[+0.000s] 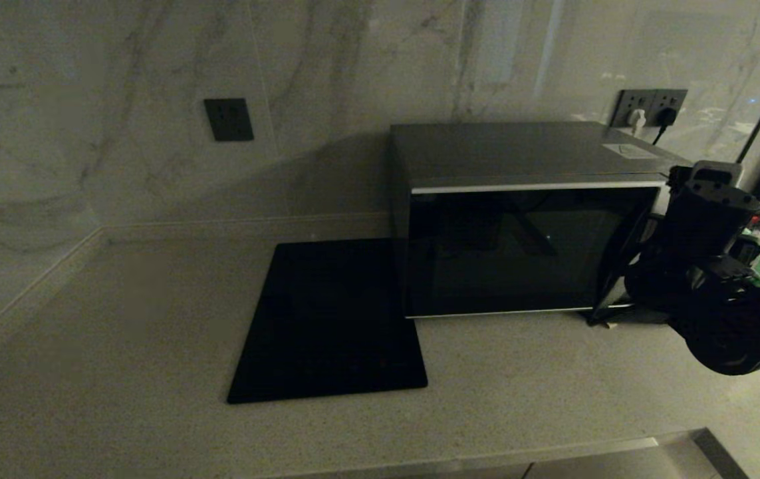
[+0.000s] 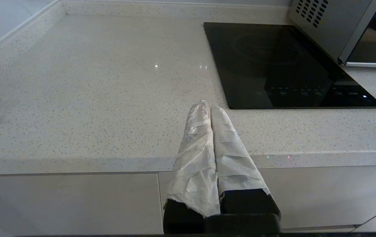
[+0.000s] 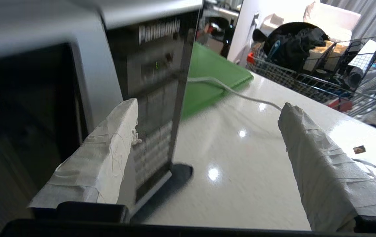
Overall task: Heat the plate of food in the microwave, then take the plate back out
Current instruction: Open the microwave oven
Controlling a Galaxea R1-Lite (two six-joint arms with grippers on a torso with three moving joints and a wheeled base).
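Taped white, the right gripper (image 3: 207, 128) is hanging wide apart beside the microwave (image 1: 526, 219) button panel (image 3: 155, 98); it should be squaring up to the door's edge before pulling.

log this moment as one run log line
right pincer: open, at microwave button-panel side | door: shut | left pincer: shut, parked at counter edge | plate: unseen

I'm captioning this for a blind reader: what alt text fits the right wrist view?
The right gripper, fingers spread wide and empty, sits at the microwave front's right edge, by its button panel. Behind lie a green board and white cable on the counter.
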